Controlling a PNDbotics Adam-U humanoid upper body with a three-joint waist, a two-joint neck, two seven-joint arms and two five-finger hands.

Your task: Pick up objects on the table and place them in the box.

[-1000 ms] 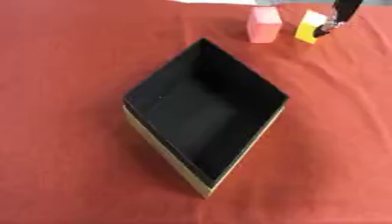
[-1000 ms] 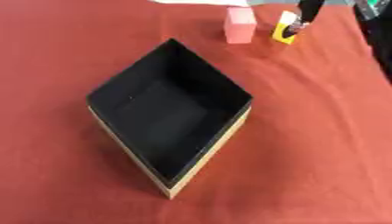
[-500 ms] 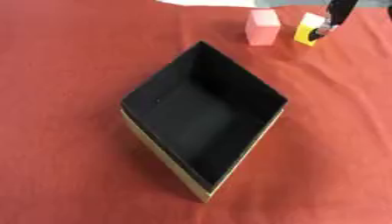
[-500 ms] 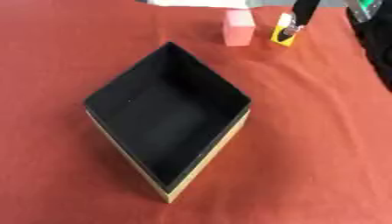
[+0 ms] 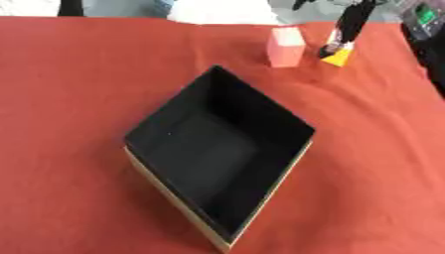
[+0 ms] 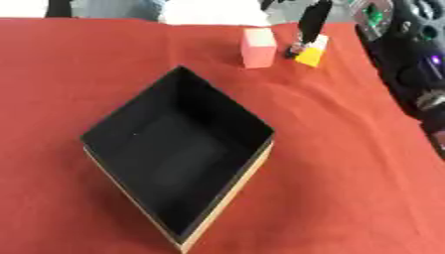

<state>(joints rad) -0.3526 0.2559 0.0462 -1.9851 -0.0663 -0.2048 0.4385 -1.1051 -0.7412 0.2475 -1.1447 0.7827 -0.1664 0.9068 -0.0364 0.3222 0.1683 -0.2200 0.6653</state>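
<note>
Nothing lay in the black open cardboard box (image 5: 217, 163); the pink block (image 5: 285, 46) and yellow block (image 6: 310, 52) remained on the red cloth (image 5: 78, 74). Right hand (image 6: 309, 26) hovered above the yellow one, fingers' state unclear.

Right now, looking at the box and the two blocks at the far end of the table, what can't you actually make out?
- Right hand: only dark fingers hovering above the yellow block; the top edge cuts off the palm, so how wide it is open is unclear.
- Yellow block: partly covered by those fingers in both views.
- Pink block: far faces hidden.
- Box: dark interior; near walls hide part of the floor.
- Left hand: in neither view.
</note>
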